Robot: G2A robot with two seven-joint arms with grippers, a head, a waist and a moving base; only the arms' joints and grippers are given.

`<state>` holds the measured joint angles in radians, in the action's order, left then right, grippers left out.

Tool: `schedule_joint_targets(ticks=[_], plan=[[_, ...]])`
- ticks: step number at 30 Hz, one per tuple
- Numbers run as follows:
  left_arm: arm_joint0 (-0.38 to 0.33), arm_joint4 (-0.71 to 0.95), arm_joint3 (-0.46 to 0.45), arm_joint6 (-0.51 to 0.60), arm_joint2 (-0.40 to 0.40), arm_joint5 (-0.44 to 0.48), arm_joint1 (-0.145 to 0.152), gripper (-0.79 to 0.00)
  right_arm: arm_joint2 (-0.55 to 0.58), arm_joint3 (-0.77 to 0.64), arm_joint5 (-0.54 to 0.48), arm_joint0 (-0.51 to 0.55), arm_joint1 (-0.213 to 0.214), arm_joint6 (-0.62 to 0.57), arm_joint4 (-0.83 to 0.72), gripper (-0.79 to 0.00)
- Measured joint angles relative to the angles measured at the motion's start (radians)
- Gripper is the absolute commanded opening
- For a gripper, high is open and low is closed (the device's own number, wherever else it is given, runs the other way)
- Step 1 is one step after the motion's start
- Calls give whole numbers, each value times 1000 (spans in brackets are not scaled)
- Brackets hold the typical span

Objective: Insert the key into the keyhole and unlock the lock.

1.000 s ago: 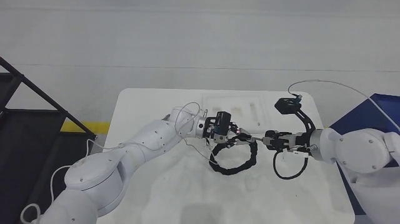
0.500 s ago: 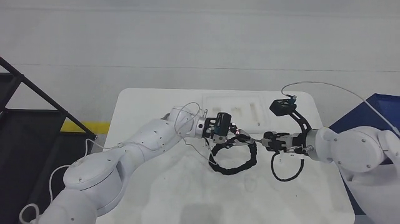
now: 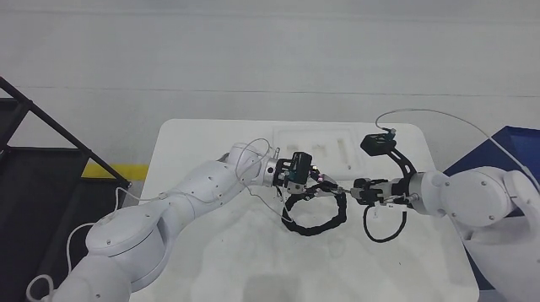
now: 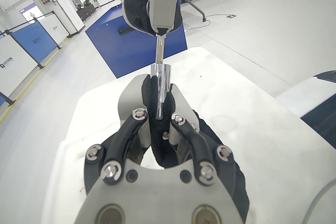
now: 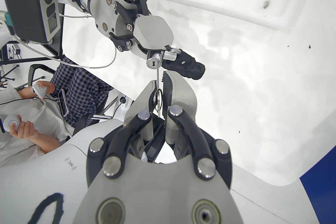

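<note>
My left gripper (image 4: 157,89) is shut on the chrome lock cylinder (image 4: 160,83), above the middle of the table. The lock's black cable loop (image 3: 317,216) hangs down from it onto the table. The keyhole (image 5: 151,63) faces my right gripper (image 5: 159,81), which is shut on the key (image 5: 157,97). The key's silver blade (image 4: 159,49) runs straight from the right gripper (image 4: 161,32) to the cylinder's face, and its tip is at the keyhole. How deep it sits I cannot tell. In the top view the left gripper (image 3: 316,189) and the right gripper (image 3: 358,191) point at each other, tip to tip.
A white foam tray (image 3: 325,146) with shallow recesses lies at the back of the white table (image 3: 211,243). A thinner black cable loop (image 3: 384,226) hangs under the right wrist. A blue panel (image 3: 506,146) stands off the table's right side.
My right gripper has shifted a little to the left with the key, closing the gap to the lock. The left arm has kept still.
</note>
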<state>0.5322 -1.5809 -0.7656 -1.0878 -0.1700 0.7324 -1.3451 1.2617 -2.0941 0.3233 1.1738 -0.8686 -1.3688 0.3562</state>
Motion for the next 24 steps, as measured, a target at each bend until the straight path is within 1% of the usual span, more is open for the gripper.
schedule_joint_targets(ticks=[24], plan=[[7,18,6,4,0,4,-4,-785,-26,11,7,-22,4,14,-22,-785]])
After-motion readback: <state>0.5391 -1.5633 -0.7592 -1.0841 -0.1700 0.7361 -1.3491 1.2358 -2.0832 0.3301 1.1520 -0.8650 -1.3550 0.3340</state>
